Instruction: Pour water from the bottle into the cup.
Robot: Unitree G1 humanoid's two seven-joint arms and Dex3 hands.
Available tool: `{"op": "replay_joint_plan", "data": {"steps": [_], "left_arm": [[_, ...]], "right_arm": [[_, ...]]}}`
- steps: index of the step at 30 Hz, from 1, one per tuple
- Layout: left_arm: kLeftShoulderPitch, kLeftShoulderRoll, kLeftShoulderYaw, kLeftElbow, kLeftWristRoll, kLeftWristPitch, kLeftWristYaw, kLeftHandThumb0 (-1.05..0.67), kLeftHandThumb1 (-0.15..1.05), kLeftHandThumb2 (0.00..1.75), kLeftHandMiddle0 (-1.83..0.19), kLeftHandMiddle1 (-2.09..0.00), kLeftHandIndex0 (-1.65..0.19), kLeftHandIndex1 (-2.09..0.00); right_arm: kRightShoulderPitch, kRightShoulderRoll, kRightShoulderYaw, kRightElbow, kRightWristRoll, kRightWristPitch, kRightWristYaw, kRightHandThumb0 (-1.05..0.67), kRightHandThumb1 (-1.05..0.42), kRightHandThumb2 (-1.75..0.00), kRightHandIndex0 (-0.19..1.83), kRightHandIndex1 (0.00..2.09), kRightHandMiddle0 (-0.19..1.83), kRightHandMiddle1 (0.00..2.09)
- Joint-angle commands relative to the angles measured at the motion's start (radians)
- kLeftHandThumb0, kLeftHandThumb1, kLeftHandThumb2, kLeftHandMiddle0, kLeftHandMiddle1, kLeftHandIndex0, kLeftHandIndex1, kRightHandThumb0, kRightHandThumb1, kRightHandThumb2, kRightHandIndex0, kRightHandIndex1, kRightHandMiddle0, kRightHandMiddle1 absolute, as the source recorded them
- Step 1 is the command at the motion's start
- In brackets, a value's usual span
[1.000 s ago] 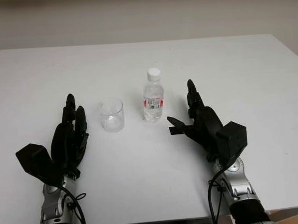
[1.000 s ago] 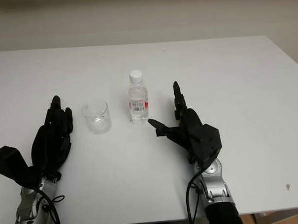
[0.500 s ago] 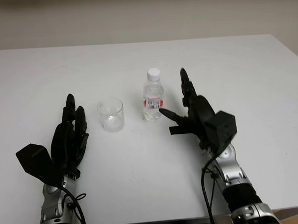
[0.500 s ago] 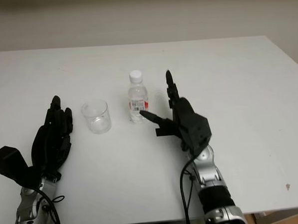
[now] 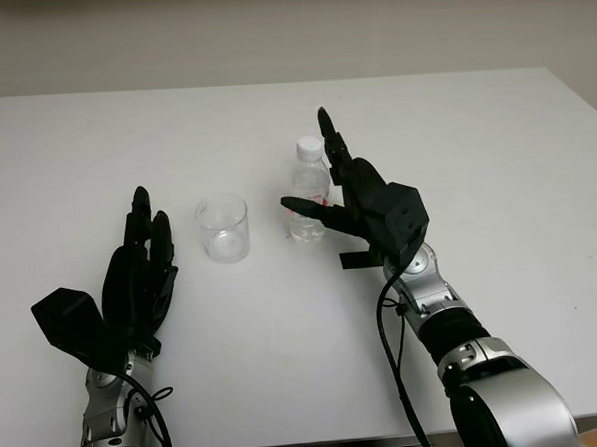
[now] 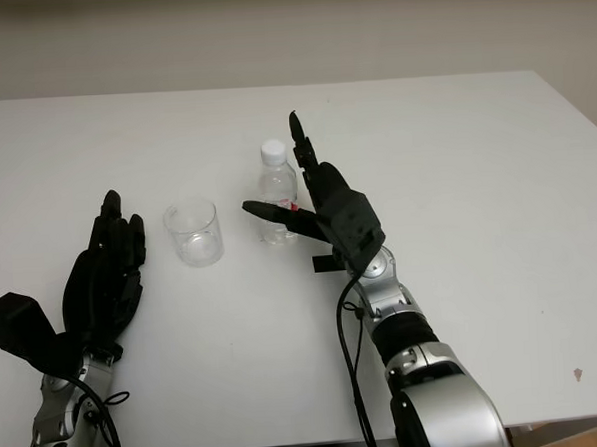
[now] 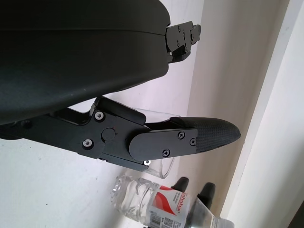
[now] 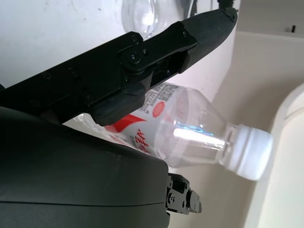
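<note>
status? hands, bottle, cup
Right hand open around capped water bottle, not gripping. Left hand open, beside empty cup. Nothing in the way.

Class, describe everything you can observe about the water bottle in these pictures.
The water bottle is small, clear plastic with a white screw cap, on, and a white and red label with a barcode. It stands upright on the white table, beside the clear cup. The right hand is at it, open, thumb across its front and fingers rising along its far side; whether they touch cannot be told.
</note>
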Motion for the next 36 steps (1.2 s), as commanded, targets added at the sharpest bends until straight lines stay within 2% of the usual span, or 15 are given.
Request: {"op": "replay_joint_plan", "data": {"steps": [1, 11, 15, 17, 18, 19, 20, 21, 22, 24, 26, 28, 32, 36], "left_arm": [[0.035, -0.013, -0.001, 0.033, 0.002, 0.004, 0.003, -0.73, 1.05, 0.48, 0.19, -0.05, 0.17, -0.05], [0.040, -0.018, -0.009, 0.027, 0.013, 0.000, 0.019, -0.74, 1.05, 0.49, 0.18, -0.06, 0.16, -0.06], [0.043, -0.020, -0.011, 0.021, 0.013, 0.002, 0.022, -0.73, 1.05, 0.49, 0.18, -0.05, 0.17, -0.05], [0.044, -0.019, -0.012, 0.019, 0.017, 0.000, 0.023, -0.73, 1.05, 0.49, 0.18, -0.05, 0.17, -0.05], [0.044, -0.019, -0.013, 0.019, 0.017, 0.000, 0.022, -0.73, 1.05, 0.50, 0.19, -0.05, 0.17, -0.05], [0.044, -0.020, -0.013, 0.019, 0.017, -0.001, 0.023, -0.73, 1.05, 0.50, 0.19, -0.05, 0.17, -0.05], [0.043, -0.022, -0.012, 0.020, 0.016, -0.001, 0.023, -0.73, 1.05, 0.50, 0.19, -0.05, 0.17, -0.05], [0.043, -0.023, -0.013, 0.021, 0.015, -0.001, 0.022, -0.73, 1.05, 0.50, 0.19, -0.05, 0.17, -0.05], [0.042, -0.024, -0.014, 0.021, 0.017, -0.001, 0.022, -0.73, 1.05, 0.51, 0.19, -0.05, 0.17, -0.05], [0.040, -0.027, -0.015, 0.021, 0.019, 0.000, 0.026, -0.72, 1.05, 0.51, 0.19, -0.05, 0.17, -0.05], [0.037, -0.030, -0.016, 0.022, 0.019, 0.002, 0.029, -0.73, 1.05, 0.51, 0.19, -0.05, 0.17, -0.05], [0.036, -0.031, -0.016, 0.022, 0.018, 0.005, 0.030, -0.74, 1.05, 0.49, 0.19, -0.05, 0.18, -0.05], [0.032, -0.033, -0.016, 0.029, 0.016, 0.000, 0.025, -0.74, 1.05, 0.49, 0.19, -0.04, 0.18, -0.05], [0.031, -0.036, -0.013, 0.029, 0.012, 0.000, 0.026, -0.74, 1.05, 0.49, 0.19, -0.05, 0.18, -0.05]], "right_arm": [[-0.038, 0.004, 0.003, 0.026, -0.002, -0.003, 0.006, -1.03, -0.90, -0.05, -0.19, 0.00, -0.19, 0.00], [-0.085, 0.030, -0.014, 0.149, 0.009, -0.002, -0.006, -0.98, -0.90, -0.05, -0.19, 0.00, -0.19, 0.00], [-0.097, 0.066, -0.065, 0.183, 0.070, 0.015, -0.011, -0.84, -0.87, -0.04, -0.18, 0.01, -0.19, 0.00], [-0.100, 0.080, -0.074, 0.186, 0.074, 0.023, -0.043, -0.77, -0.87, -0.05, -0.10, 0.05, -0.13, 0.04], [-0.102, 0.086, -0.080, 0.186, 0.080, 0.028, -0.054, -0.72, -0.87, -0.05, 0.07, 0.14, 0.02, 0.12], [-0.104, 0.092, -0.085, 0.185, 0.084, 0.034, -0.063, -0.68, -0.87, -0.05, 0.15, 0.28, 0.06, 0.29], [-0.106, 0.095, -0.087, 0.185, 0.086, 0.037, -0.072, -0.66, -0.87, -0.05, 0.16, 0.59, 0.00, 0.70], [-0.108, 0.099, -0.091, 0.186, 0.089, 0.041, -0.079, -0.64, -0.89, -0.06, 0.12, 1.05, -0.04, 1.22], [-0.109, 0.104, -0.100, 0.187, 0.101, 0.042, -0.075, -0.63, -0.90, -0.06, 0.09, 1.32, -0.02, 1.46], [-0.111, 0.109, -0.113, 0.190, 0.118, 0.040, -0.059, -0.57, -0.95, -0.07, 0.28, 1.78, 0.17, 1.79], [-0.112, 0.106, -0.111, 0.193, 0.115, 0.041, -0.052, -0.57, -1.00, -0.07, 0.48, 1.98, 0.31, 1.95], [-0.114, 0.098, -0.102, 0.195, 0.105, 0.045, -0.044, -0.58, -1.04, -0.10, 0.72, 2.07, 0.49, 2.06], [-0.116, 0.084, -0.091, 0.195, 0.092, 0.046, -0.011, -0.57, -1.05, -0.21, 1.05, 2.09, 0.85, 2.09], [-0.119, 0.077, -0.092, 0.190, 0.092, 0.057, 0.027, -0.51, -1.05, -0.32, 1.26, 2.09, 1.01, 2.09]]}}
